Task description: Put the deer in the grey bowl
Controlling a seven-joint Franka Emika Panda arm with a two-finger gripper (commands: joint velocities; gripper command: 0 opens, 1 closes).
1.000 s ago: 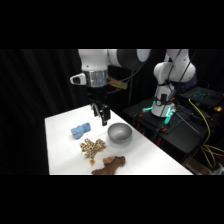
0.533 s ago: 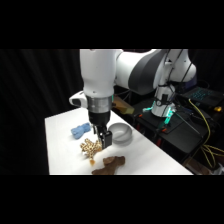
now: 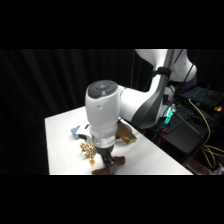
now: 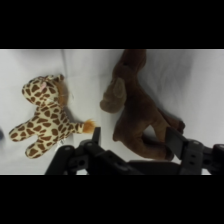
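The deer (image 4: 137,102) is a dark-brown plush lying flat on the white table, its head toward the top of the wrist view. My gripper (image 4: 134,140) is open and low over its hind part, one finger (image 4: 94,137) on its left and the other (image 4: 172,141) at its right over a leg. From the side, the gripper (image 3: 107,161) points down onto the deer (image 3: 111,167) near the table's front edge. The grey bowl (image 3: 128,134) is mostly hidden behind my wrist, with only its right part showing.
A tan plush with dark spots (image 4: 45,117) lies just left of the deer, also seen beside my gripper (image 3: 88,148). A small blue toy (image 3: 78,131) sits further back on the table (image 3: 60,135). Black equipment and cables (image 3: 200,120) stand to the right of the table.
The arm has swung from above the bowl to the table's front and come down over the deer. The toys have not moved.
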